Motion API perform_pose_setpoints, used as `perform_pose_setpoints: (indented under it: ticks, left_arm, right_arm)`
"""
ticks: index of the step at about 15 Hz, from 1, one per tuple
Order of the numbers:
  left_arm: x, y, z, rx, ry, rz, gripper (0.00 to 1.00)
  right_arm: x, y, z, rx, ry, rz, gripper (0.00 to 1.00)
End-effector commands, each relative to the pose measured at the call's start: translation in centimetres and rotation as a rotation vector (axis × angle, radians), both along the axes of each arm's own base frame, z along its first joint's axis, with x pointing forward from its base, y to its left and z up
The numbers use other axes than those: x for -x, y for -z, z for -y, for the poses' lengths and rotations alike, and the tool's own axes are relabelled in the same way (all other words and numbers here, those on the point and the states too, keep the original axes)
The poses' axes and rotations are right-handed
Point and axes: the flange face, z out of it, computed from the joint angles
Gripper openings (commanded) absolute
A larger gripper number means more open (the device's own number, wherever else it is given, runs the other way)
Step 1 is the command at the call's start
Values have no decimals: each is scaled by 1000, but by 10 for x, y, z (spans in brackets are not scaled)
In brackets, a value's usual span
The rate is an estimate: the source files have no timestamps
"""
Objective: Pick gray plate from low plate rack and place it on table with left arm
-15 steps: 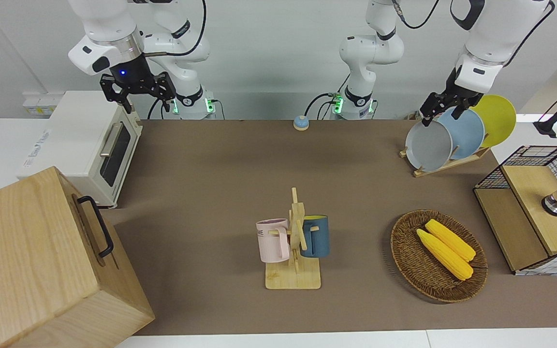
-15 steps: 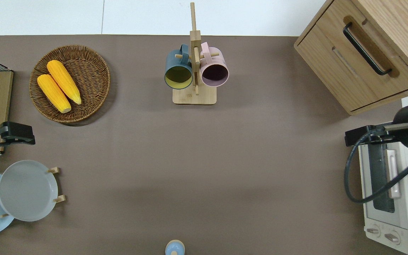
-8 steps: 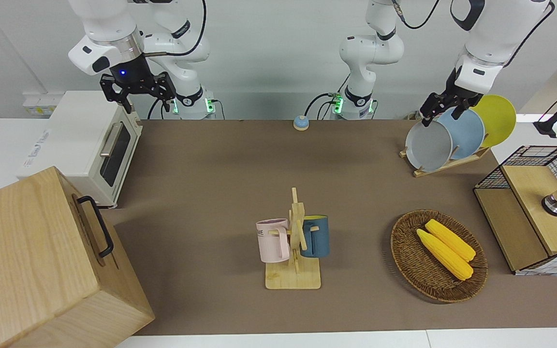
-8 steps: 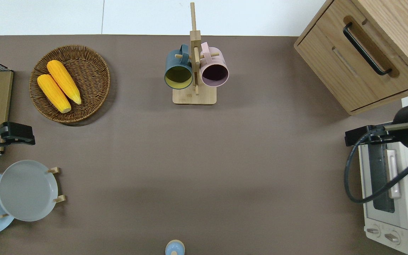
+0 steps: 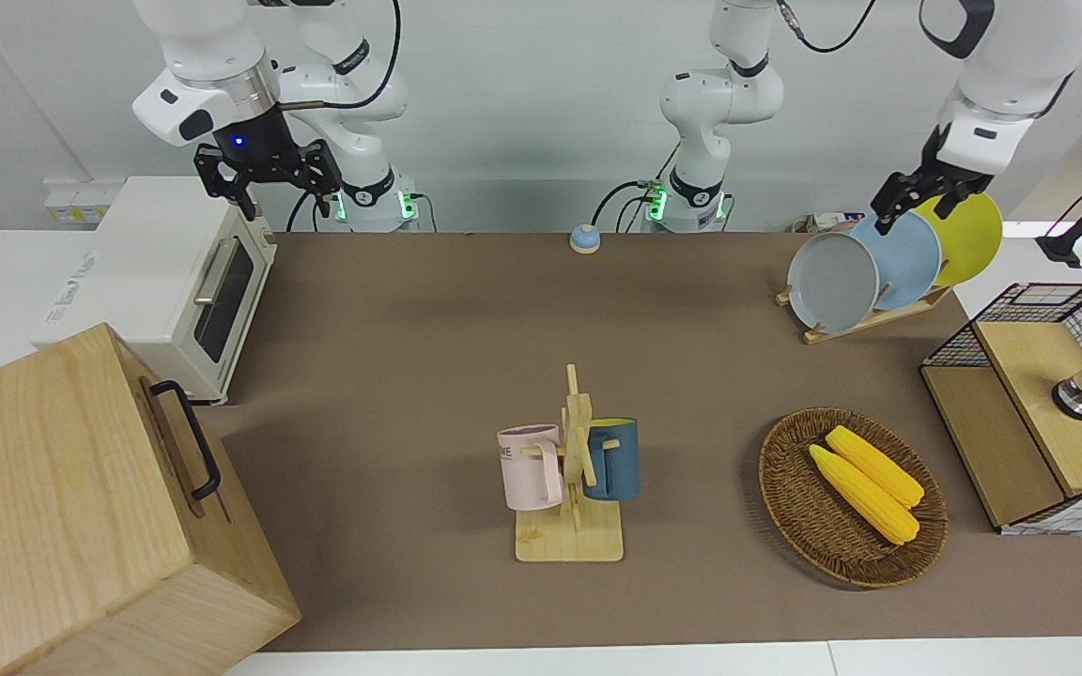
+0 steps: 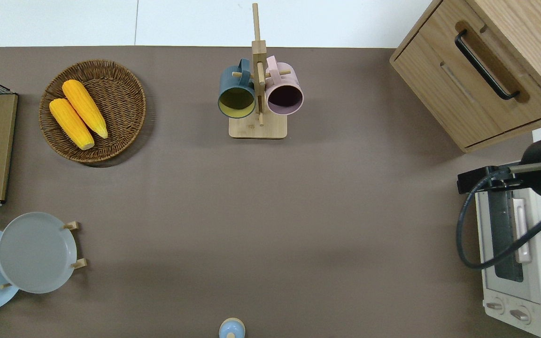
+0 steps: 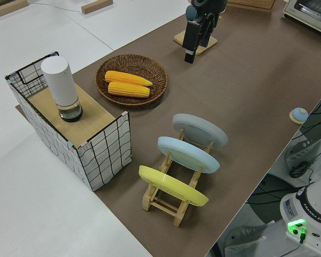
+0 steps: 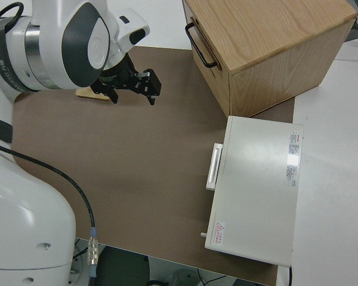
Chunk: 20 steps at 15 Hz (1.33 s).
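Front, overhead and raised side cameras, all sharing the table [image 6: 270,211].

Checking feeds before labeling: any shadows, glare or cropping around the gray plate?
Front view: soft even light, gray plate free of glare, left tool fully in frame. Overhead view: faint shadow beside the low plate rack; left tool almost wholly cropped out.

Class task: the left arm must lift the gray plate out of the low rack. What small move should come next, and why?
Probably bring the left gripper down to the gray plate's upper rim. The plate leans untouched in the low plate rack, and the gripper hangs up by the blue plate and yellow plate.
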Motion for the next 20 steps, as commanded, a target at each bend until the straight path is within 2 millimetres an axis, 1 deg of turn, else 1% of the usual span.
perform_pose_setpoints:
  ticks: [1,3,5,7,9,10,14,16,18,20]
  left_arm:
    - [37,12,-22,8,4,-36,995]
    - [50,35,-22,9,5,-69,995]
    - [61,58,-28,15,-6,-81,995]
    - [69,79,-31,23,-5,-66,995]
    - [73,98,-36,30,-9,-61,995]
    - [75,109,-42,35,-18,-59,995]
    - [79,140,-52,51,-34,-38,995]
    - [82,156,-52,59,-37,-30,995]
    - [83,167,-50,62,-34,-31,993]
    - [83,173,-48,65,-32,-32,987]
  right_arm:
    - [3,-4,1,-20,14,-7,990]
    - [3,-4,1,-20,14,-7,990]
    - [3,-4,1,-20,14,-7,990]
    - [3,-4,1,-20,14,-7,987]
    - [3,-4,1,-20,14,-7,990]
    - [3,-4,1,-20,14,-7,990]
    - [3,-4,1,-20,14,-7,990]
    - [3,-4,1,-20,14,-7,990]
    - [3,-4,1,-20,14,-7,990]
    - [3,-4,1,-20,14,-7,990]
